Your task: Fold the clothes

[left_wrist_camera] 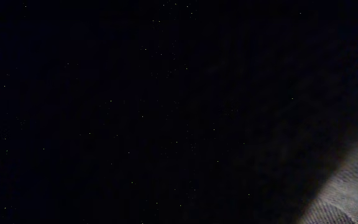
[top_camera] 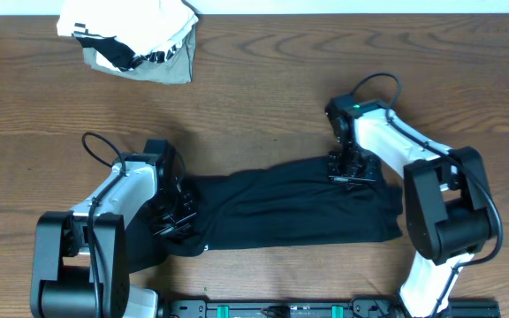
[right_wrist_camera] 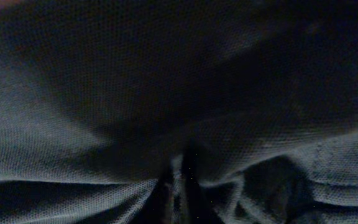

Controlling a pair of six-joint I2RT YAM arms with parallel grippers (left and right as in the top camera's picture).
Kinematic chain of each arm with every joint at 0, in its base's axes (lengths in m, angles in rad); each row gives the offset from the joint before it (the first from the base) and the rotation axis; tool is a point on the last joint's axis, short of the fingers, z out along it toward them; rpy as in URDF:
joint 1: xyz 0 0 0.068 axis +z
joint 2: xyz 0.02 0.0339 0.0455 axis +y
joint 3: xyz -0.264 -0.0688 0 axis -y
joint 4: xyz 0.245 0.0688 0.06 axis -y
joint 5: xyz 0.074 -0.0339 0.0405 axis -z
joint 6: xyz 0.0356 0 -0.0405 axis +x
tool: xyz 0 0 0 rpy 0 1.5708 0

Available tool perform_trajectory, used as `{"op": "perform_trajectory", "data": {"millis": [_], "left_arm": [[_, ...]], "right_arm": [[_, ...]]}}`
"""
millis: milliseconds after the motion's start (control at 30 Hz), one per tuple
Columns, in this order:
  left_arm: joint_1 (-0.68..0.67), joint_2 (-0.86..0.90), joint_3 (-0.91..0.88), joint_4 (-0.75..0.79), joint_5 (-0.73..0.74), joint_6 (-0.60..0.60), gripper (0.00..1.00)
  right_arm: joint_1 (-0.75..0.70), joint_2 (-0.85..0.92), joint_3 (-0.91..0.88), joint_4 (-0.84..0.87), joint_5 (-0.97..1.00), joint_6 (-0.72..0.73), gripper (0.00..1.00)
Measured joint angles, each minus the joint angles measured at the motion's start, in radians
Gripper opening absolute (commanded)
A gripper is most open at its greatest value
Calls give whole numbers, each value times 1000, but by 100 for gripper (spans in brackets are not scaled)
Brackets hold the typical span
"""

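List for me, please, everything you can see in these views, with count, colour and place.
black garment: one, black, spread across the table's middle, between the two claws.
white-and-grey bundle: one, white and grey with black-and-white striped trim, far left of the table.
table: one, brown wood, under everything.
rail: one, black with green marks, along the near edge.
left arm: one, white and black, at the garment's left end.
right arm: one, white and black, at its right end.
left claw: one, black, shut on the garment's left end.
right claw: one, black, shut on the garment's far right edge.
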Motion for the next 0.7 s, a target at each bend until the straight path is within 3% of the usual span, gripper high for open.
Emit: {"op": "perform_trajectory", "data": {"millis": [467,700], "left_arm": [[0,-6,0,30,18,-4,7],[0,-7,7,27,13,-21,6]], "right_arm": [[-159,6,-43,-101,130,42,1],[-198,14,31,-181,207,49,1]]}}
